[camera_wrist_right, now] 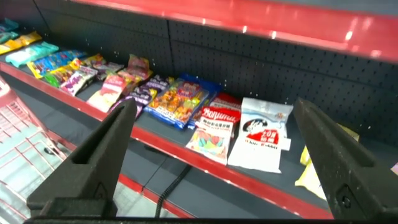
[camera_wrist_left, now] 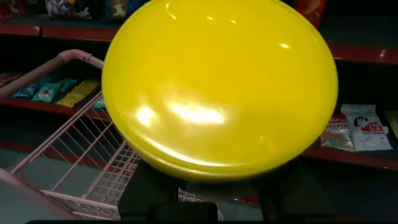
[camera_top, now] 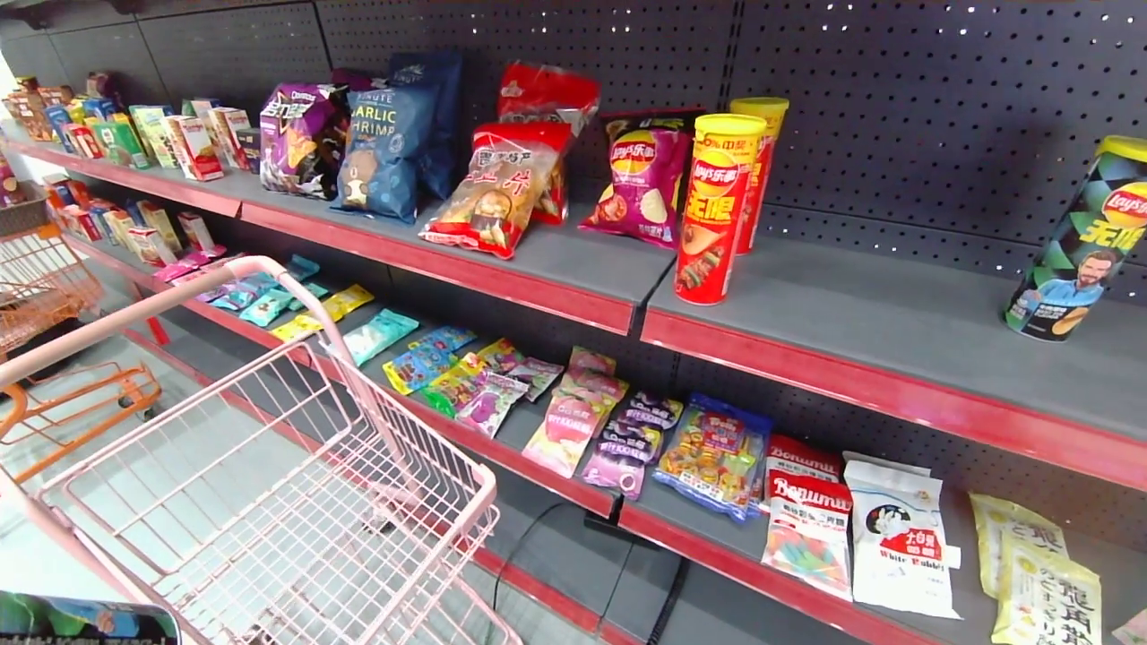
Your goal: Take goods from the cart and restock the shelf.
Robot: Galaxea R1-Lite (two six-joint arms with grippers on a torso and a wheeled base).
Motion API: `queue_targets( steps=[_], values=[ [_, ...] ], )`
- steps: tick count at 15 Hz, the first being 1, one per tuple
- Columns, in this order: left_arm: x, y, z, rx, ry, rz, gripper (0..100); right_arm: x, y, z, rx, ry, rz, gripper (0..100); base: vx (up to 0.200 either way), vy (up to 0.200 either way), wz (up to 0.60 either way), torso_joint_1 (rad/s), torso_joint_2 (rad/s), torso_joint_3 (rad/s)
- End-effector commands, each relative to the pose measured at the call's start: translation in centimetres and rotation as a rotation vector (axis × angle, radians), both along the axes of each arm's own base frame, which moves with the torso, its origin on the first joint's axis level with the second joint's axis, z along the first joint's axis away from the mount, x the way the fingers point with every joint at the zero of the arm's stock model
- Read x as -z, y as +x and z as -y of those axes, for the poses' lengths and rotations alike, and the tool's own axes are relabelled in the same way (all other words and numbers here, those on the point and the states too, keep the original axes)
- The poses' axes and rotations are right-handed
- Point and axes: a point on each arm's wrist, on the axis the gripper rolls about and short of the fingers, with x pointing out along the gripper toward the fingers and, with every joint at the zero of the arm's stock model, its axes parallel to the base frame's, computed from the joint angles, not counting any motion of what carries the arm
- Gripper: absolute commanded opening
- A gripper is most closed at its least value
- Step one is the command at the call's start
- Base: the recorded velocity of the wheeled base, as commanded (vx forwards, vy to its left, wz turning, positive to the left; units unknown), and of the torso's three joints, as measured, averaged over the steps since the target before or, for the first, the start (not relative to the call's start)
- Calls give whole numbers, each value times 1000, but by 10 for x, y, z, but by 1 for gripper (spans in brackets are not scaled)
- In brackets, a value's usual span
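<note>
A chip can with a yellow lid (camera_wrist_left: 217, 87) sits between the dark fingers of my left gripper (camera_wrist_left: 217, 194), lid toward the camera. The can's green and black side (camera_top: 85, 618) shows at the head view's bottom left, beside the pink cart (camera_top: 269, 466). My right gripper (camera_wrist_right: 217, 162) is open, nothing between its two black fingers (camera_wrist_right: 93, 168); it hangs in front of the lower shelf (camera_wrist_right: 205, 168) of candy bags. On the upper shelf (camera_top: 896, 313) stand two red chip cans (camera_top: 717, 206) and a matching green can (camera_top: 1075, 242).
Snack bags (camera_top: 484, 188) and small boxes (camera_top: 179, 139) line the upper shelf to the left. A bare grey stretch lies between the red cans and the green can. An orange cart (camera_top: 45, 287) stands at the far left. A black cable (camera_top: 627, 573) hangs under the lower shelf.
</note>
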Motion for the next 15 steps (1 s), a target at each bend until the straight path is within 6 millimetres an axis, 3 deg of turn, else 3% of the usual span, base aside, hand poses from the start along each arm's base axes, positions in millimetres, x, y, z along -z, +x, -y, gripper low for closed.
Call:
queue_targets(
  steps=[1,5,8,15],
  values=[
    [0,-1,0,-1,3,8,0,0,0,0,0,-2,0,100,0,0,0,237,-588,-354],
    [1,-2,0,-1,5,8,0,0,0,0,0,-1,0,100,0,0,0,228,-565,-337],
    [1,-2,0,-1,5,2,0,0,0,0,0,-1,0,100,0,0,-600,155,-365,-207],
    [3,-1,-1,-61,97,-2,0,0,0,0,-1,-1,0,100,0,0,-600,15,-17,-11]
  ],
)
